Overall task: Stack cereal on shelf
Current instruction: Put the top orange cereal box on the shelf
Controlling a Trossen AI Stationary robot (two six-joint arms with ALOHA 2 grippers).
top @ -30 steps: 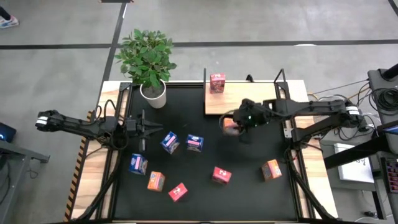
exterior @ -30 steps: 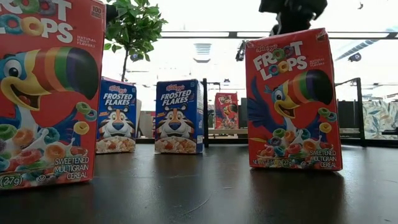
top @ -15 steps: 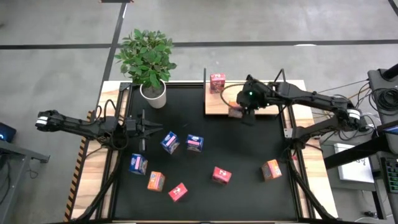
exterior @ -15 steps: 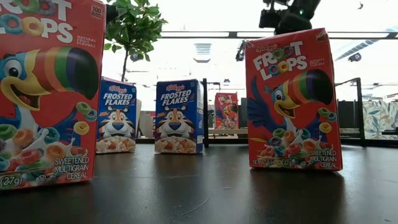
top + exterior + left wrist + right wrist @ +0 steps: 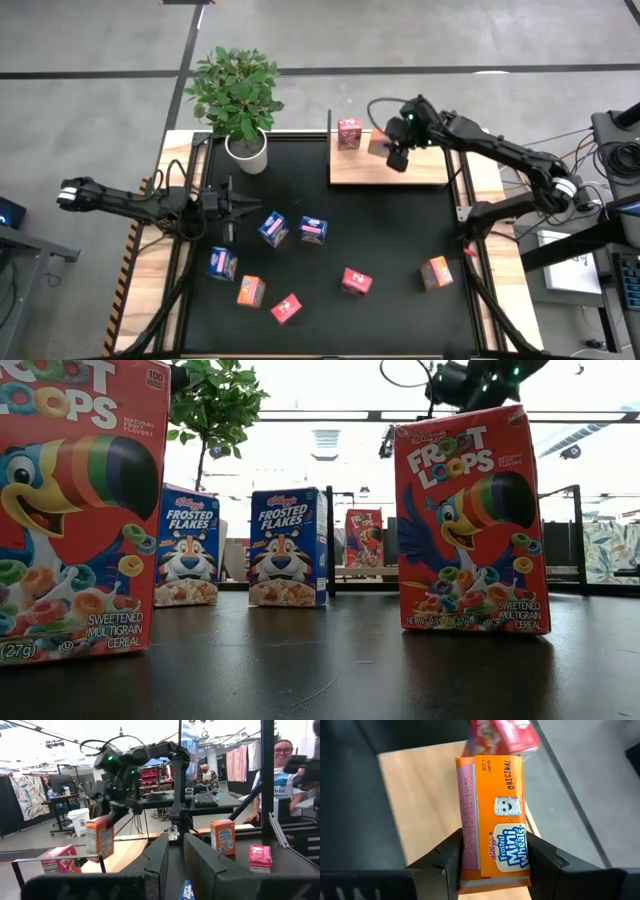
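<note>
My right gripper (image 5: pixel 388 148) is shut on an orange cereal box (image 5: pixel 492 815), held above the light-wood shelf (image 5: pixel 420 170) at the table's far right. A red cereal box (image 5: pixel 349 133) stands on the shelf's far left corner, just left of the held box. Several more boxes stand on the black table: blue ones (image 5: pixel 273 228) (image 5: pixel 313 230) (image 5: pixel 222 264), orange ones (image 5: pixel 250 291) (image 5: pixel 436 272) and red ones (image 5: pixel 286 308) (image 5: pixel 356 282). My left gripper (image 5: pixel 232 207) waits open at the table's left, pointing toward the right edge and holding nothing. My right gripper pinches the orange box between its two fingers (image 5: pixel 447 857), one on each broad side (image 5: pixel 465 855), at the box's upper end (image 5: pixel 102 822). The fingers slant down from the right. The box hangs below them, slightly tilted and clear of the shelf board.
A potted plant (image 5: pixel 240 100) stands at the far left corner. Thin black posts (image 5: pixel 329 125) (image 5: pixel 452 125) rise at the shelf's ends. Beyond the table, a person (image 5: pixel 280 770) shows in the left wrist view. Bare board lies right of the held box.
My right gripper has carried the orange box toward the table's far edge, from over the black table in front of the shelf to above the shelf board beside the red box. The box has stayed between the fingers, clear of any surface.
</note>
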